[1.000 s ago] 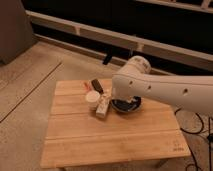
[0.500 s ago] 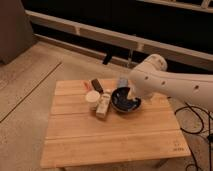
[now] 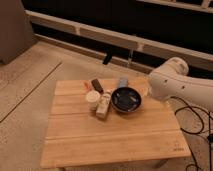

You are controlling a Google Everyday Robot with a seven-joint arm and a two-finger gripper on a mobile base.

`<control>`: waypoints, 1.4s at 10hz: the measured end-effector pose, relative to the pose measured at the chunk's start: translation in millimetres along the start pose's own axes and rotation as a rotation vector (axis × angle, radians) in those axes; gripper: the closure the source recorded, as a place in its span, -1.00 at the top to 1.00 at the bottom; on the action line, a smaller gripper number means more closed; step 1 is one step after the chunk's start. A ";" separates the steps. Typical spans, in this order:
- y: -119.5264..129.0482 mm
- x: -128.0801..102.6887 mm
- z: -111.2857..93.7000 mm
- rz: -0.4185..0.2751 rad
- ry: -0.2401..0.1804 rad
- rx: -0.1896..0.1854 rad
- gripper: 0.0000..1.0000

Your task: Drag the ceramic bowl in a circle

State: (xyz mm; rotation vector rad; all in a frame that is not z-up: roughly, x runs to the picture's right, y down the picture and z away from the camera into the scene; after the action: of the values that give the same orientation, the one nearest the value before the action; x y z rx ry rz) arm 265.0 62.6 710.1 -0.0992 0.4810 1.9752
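my gripper: hidden behind my white arm (image 3: 175, 85), right of the ceramic bowl (image 3: 126, 98) | jaws: part open, holding nothing | bowl: on table (image 3: 110, 137)

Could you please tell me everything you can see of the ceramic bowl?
The ceramic bowl is round, shallow and glossy dark, with pale glints inside. It sits upright on the wooden table, right of centre, its left rim beside a pale bottle; contact is unclear. The white arm ends just beyond its right rim; the end effector itself does not show.
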 end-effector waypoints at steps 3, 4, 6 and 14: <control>-3.5 -0.1 33.5 0.039 0.039 -0.043 0.30; 8.6 0.6 54.2 0.045 0.063 -0.081 0.30; 29.5 1.9 79.4 0.025 0.093 -0.127 0.30; 90.8 3.0 126.8 -0.040 0.162 -0.255 0.30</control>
State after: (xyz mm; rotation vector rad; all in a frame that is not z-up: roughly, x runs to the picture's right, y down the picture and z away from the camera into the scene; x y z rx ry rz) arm 201.5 79.4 851.5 -0.4293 0.3258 1.9897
